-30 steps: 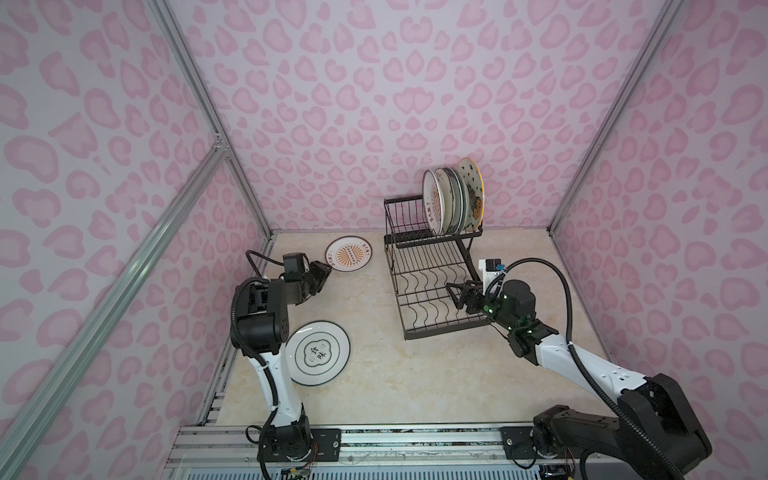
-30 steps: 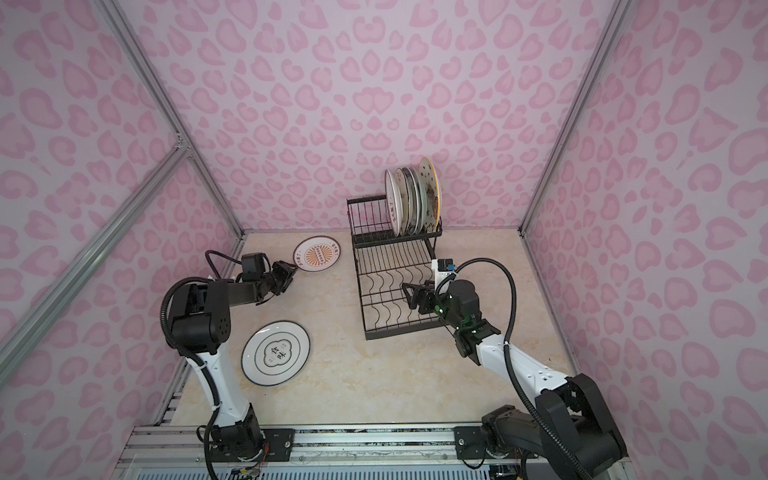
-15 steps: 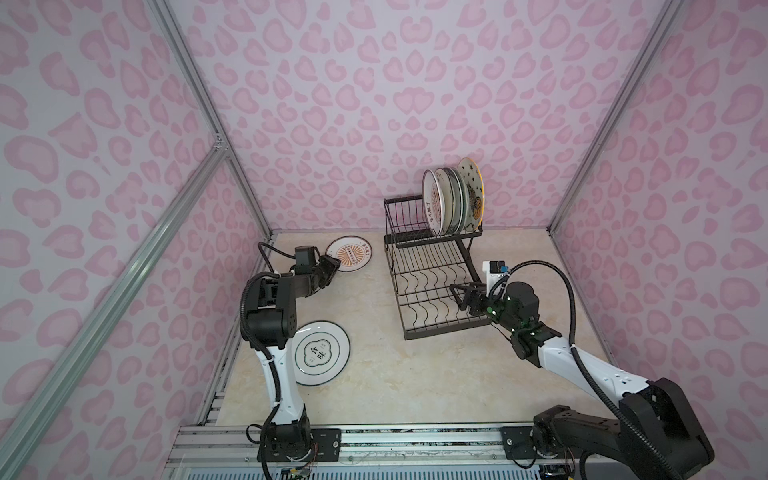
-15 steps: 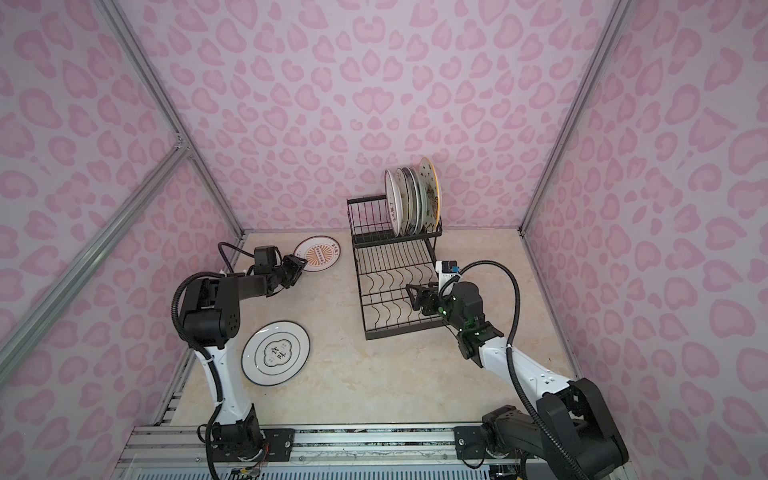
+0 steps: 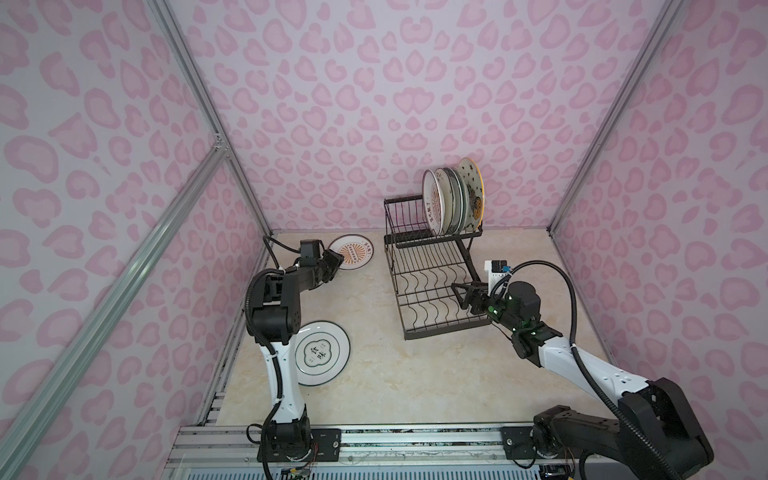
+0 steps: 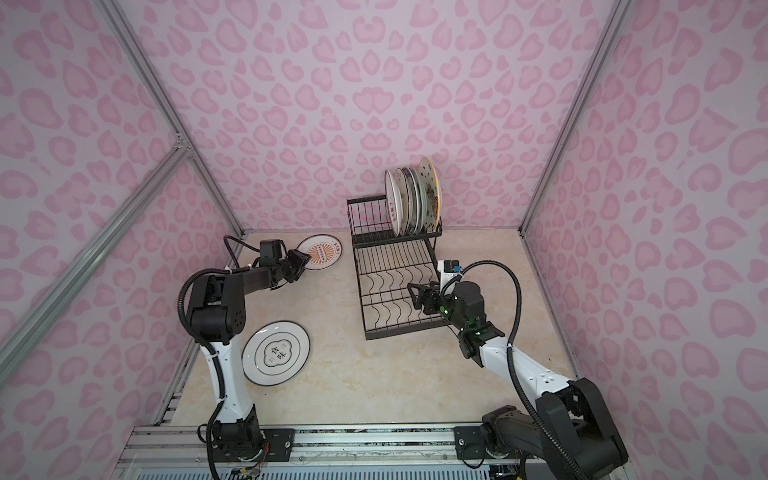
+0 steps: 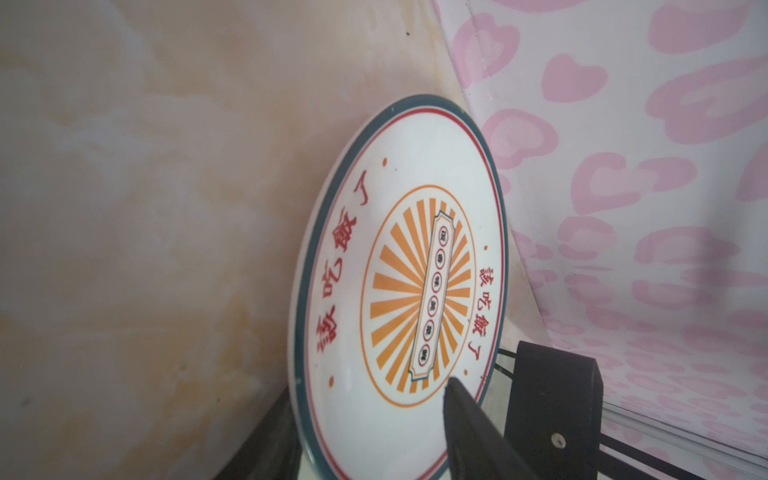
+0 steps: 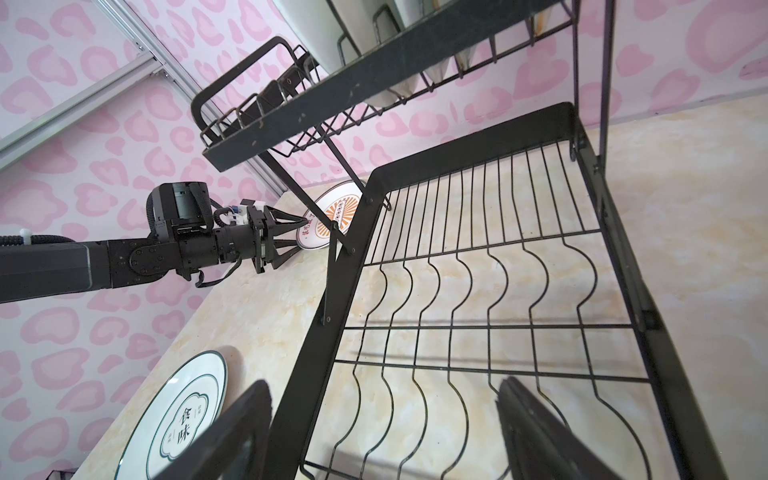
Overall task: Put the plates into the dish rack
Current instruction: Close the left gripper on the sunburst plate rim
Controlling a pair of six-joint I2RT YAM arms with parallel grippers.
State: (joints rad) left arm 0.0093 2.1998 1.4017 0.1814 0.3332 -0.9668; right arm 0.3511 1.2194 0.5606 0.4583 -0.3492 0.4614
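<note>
An orange-sunburst plate (image 5: 351, 252) (image 6: 320, 253) lies on the table at the back left, close to the wall. My left gripper (image 5: 337, 262) (image 7: 370, 390) stands open astride its near rim, with one finger over the plate's face (image 7: 415, 270) and one under its edge. A green-ringed emblem plate (image 5: 322, 352) (image 6: 276, 352) lies flat at the front left. The black dish rack (image 5: 446, 329) (image 6: 407, 328) holds several plates (image 5: 453, 199) upright in its raised basket. My right gripper (image 5: 460, 296) (image 8: 382, 386) hangs open over the lower tray's right side, holding nothing.
Pink patterned walls enclose the table on three sides. Aluminium posts (image 5: 245, 183) run up the back corners, and a rail (image 5: 374, 436) crosses the front. In the right wrist view the left gripper (image 8: 300, 232) meets the sunburst plate (image 8: 336, 216) behind the rack's bar (image 8: 332, 332).
My left arm has stretched towards the back, bringing its gripper from short of the sunburst plate onto its rim. The right gripper has shifted slightly over the lower tray.
</note>
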